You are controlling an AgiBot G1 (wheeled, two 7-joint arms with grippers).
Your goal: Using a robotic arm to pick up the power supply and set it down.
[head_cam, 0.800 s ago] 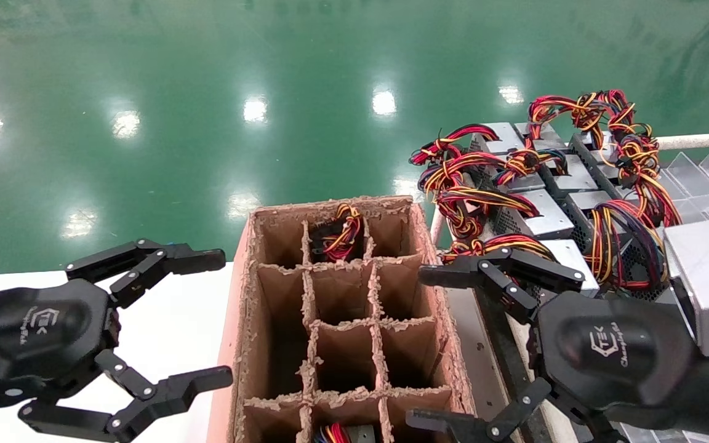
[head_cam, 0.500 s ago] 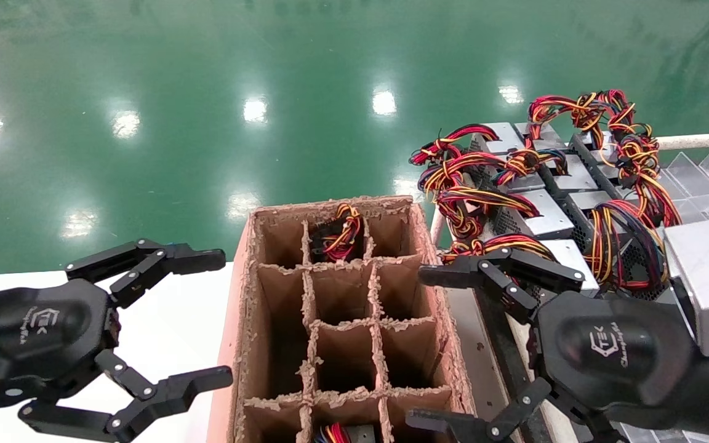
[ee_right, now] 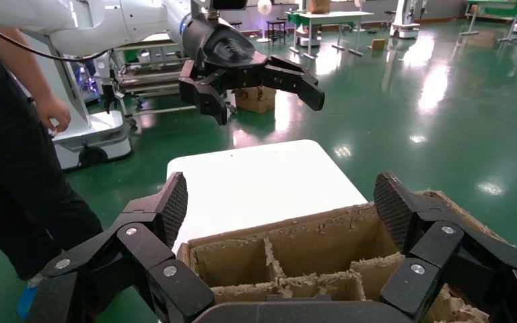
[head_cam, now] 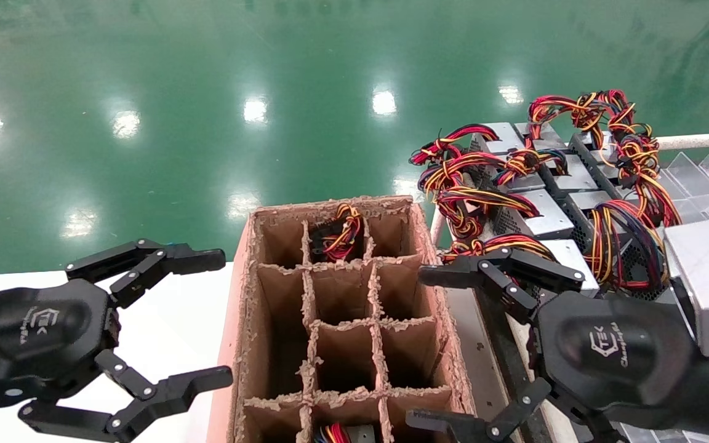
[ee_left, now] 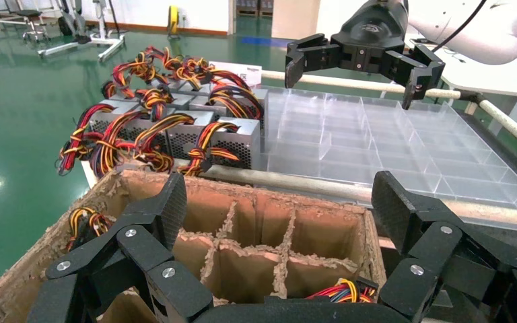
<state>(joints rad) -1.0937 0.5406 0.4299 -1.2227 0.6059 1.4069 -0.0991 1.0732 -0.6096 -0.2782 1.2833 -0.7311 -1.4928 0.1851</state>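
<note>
Now, at the packing bench: you have both arms poised, nothing lifted yet.
Right gripper (head_cam: 437, 347): lower right of the head view, fingers spread wide, holding nothing — it hangs between the cardboard box (head_cam: 239, 320) and the stock, likely staged for the reach.
Left gripper (head_cam: 222, 317): lower left, over the white table (head_cam: 164, 326), jaws spread and empty; seemingly idle.
Power supply (head_cam: 567, 255): nearest silver unit, right of centre, just beyond the right fingertips, untouched, among the row of alike units with their wire bundles (head_cam: 484, 197).
Box: divided into cells, probably so each unit stands apart; one far cell and one near cell show wires.
</note>
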